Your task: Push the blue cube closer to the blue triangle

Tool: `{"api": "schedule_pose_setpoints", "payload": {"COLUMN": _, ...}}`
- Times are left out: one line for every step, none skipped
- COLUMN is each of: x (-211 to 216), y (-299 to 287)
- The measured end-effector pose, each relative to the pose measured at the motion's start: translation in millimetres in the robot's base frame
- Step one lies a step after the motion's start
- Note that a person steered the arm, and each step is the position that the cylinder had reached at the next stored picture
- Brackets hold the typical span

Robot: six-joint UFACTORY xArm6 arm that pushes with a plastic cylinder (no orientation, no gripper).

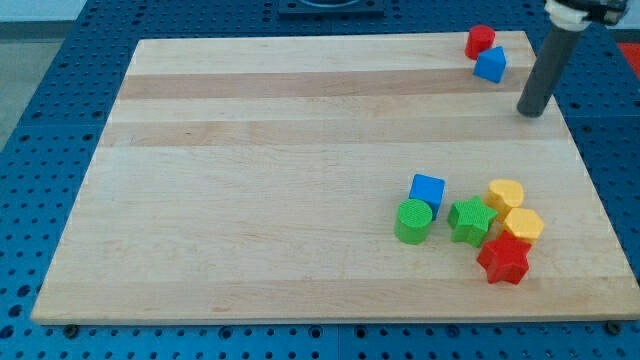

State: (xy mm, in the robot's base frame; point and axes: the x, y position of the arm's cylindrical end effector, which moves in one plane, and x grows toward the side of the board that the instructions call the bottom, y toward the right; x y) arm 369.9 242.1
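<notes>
1. Nearest the camera is the red star (503, 260), at the bottom of a cluster in the lower right part of the wooden board (280, 200).
2. The blue cube (427, 190) sits at the top left of that cluster, touching or just beside the green cylinder (412, 221) below it and near the green star (471, 220) to its lower right.
3. To the right of the green star are two yellow blocks: a rounded one (506, 193) above, whose exact shape I cannot make out, and a yellow hexagon (523, 225) below it, which touches the red star.
4. The blue triangle (490, 64) is well apart from the cube, near the board's top right corner, with a red block (480, 40) touching it at its upper left; that one's shape is unclear.
5. I carry no claw, only a straight dark rod, so nothing is held. The rod comes down from the view's top right, leaning slightly leftward as it descends.
6. My tip (530, 112) rests on the board just to the lower right of the blue triangle, apart from it, and well above the cluster with the blue cube.
</notes>
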Motion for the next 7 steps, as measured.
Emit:
{"api": "schedule_pose_setpoints", "payload": {"x": 15.8, "y": -53.3}}
{"api": "schedule_pose_setpoints", "payload": {"x": 39.9, "y": -103.6}}
{"api": "schedule_pose_setpoints", "payload": {"x": 58.1, "y": -159.8}}
{"api": "schedule_pose_setpoints", "payload": {"x": 76.5, "y": -198.4}}
{"api": "schedule_pose_setpoints", "payload": {"x": 105.9, "y": -218.4}}
{"api": "schedule_pose_setpoints", "payload": {"x": 131.9, "y": -220.1}}
{"api": "schedule_pose_setpoints", "payload": {"x": 150.6, "y": -209.2}}
